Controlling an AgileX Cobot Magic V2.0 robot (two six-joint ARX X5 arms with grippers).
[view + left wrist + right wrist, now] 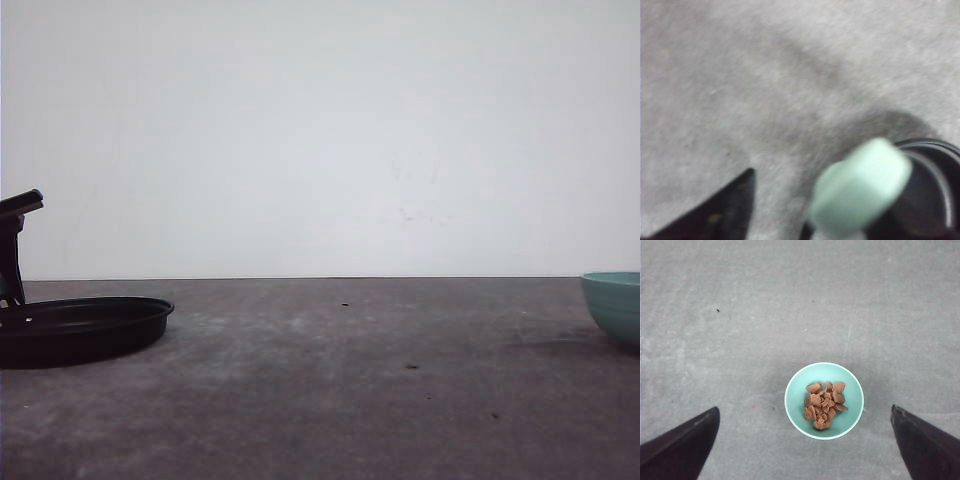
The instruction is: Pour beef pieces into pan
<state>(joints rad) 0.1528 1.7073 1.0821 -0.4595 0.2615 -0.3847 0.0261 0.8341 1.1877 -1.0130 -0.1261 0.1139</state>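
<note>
Many beef pieces (824, 405) lie between the spread right tool (805, 450) tips.

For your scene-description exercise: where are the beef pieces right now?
The beef pieces lie heaped inside the teal bowl, seen from above in the right wrist view. In the front view that bowl stands at the table's far right, opposite the pan.

Right fingers (680, 450): you see two matte black wedges tapering to blunt tips.
Left finger (725, 210): black, blurred, same pointed wedge shape.
</note>
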